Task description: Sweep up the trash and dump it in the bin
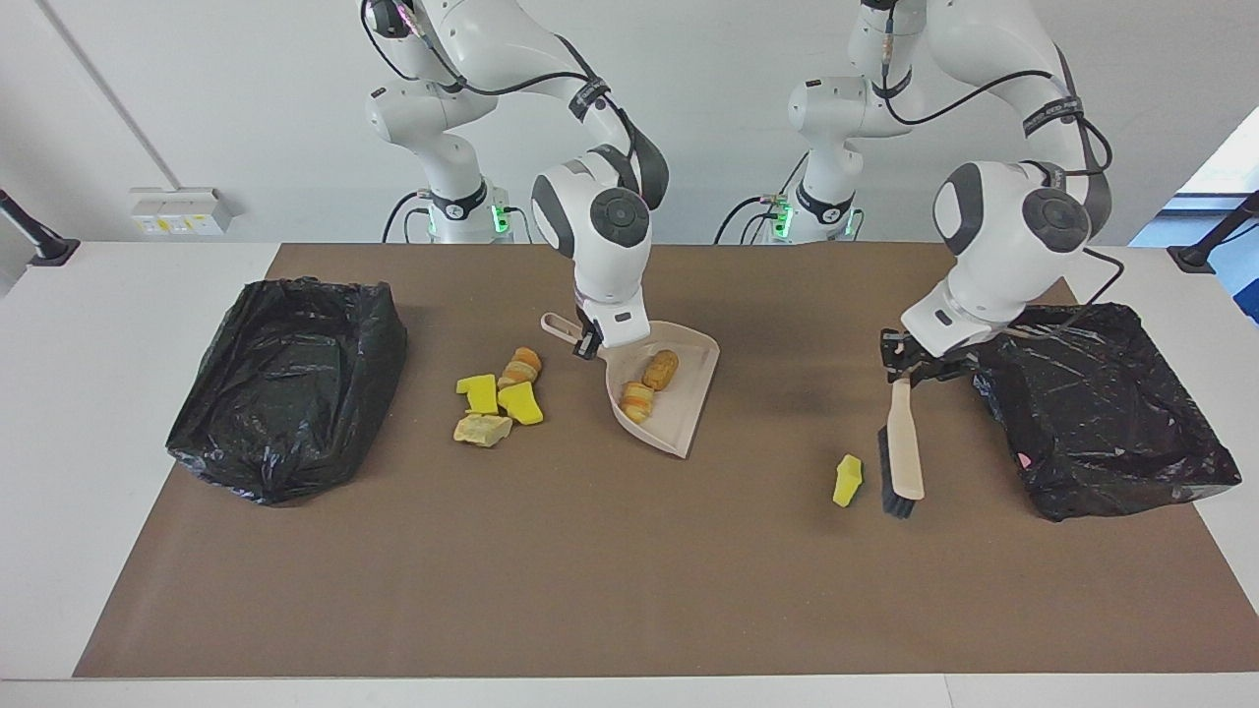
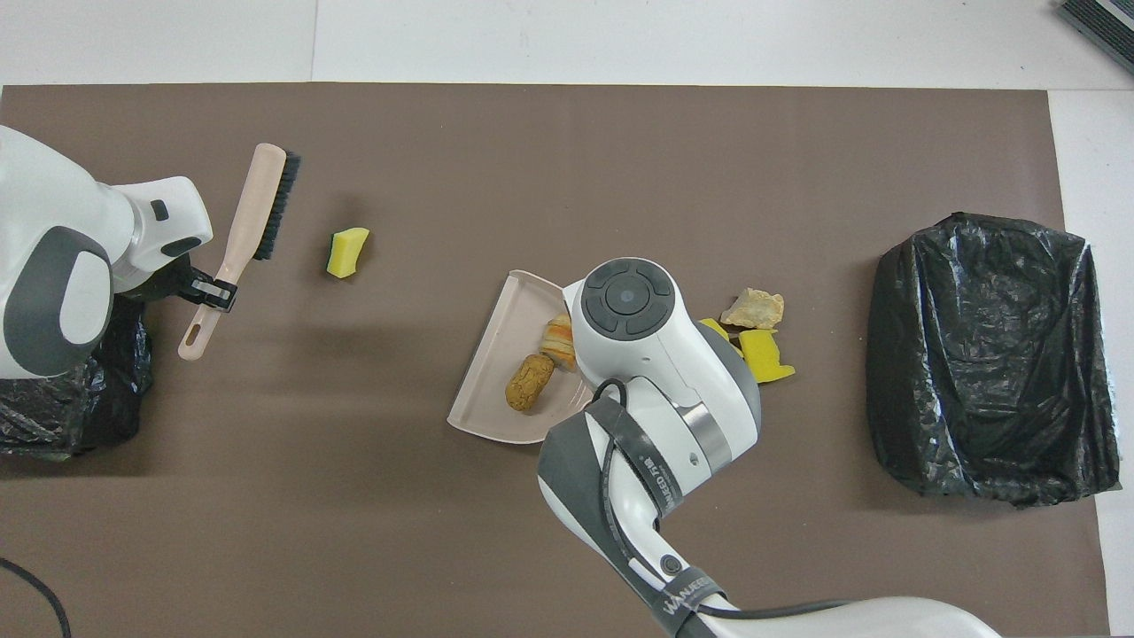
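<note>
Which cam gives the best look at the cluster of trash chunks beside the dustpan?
Facing view: the cluster of trash chunks lies fully exposed beside the dustpan, toward the right arm's end of the table. In the overhead view, the right arm covers part of the cluster, leaving only a tan lump and some yellow pieces visible.
</note>
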### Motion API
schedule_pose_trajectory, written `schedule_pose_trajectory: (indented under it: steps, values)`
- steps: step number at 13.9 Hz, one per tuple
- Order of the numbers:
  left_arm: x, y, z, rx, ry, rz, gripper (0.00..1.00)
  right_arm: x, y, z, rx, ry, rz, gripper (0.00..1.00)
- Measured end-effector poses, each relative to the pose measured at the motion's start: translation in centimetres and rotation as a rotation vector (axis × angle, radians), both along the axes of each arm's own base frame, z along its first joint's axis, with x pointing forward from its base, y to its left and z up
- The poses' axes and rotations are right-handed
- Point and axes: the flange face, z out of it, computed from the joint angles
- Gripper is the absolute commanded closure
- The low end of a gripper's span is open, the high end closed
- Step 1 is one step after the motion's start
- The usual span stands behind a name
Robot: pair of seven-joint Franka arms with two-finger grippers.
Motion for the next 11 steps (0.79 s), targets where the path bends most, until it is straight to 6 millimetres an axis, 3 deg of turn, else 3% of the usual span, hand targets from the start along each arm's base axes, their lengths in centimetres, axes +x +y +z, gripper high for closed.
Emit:
schedule_pose_trajectory:
  steps: [3, 6, 11]
  values:
    - [1.9, 0.0, -3.0, 0.020, 0.020, -0.034, 1.00, -0.8, 1.6, -0.7, 0.003, -0.002, -0.009, 1.00]
    - [2.5, 0.2, -5.1, 0.014, 0.038, -0.074, 1.00, -1.7, 2.9, -0.8, 0.002, -0.001, 0.006, 1.00]
    - [2.4, 1.0, -6.1, -0.001, 0.080, -0.149, 1.00, -1.7, 2.8, -0.8, 0.002, -0.001, 0.005, 1.00]
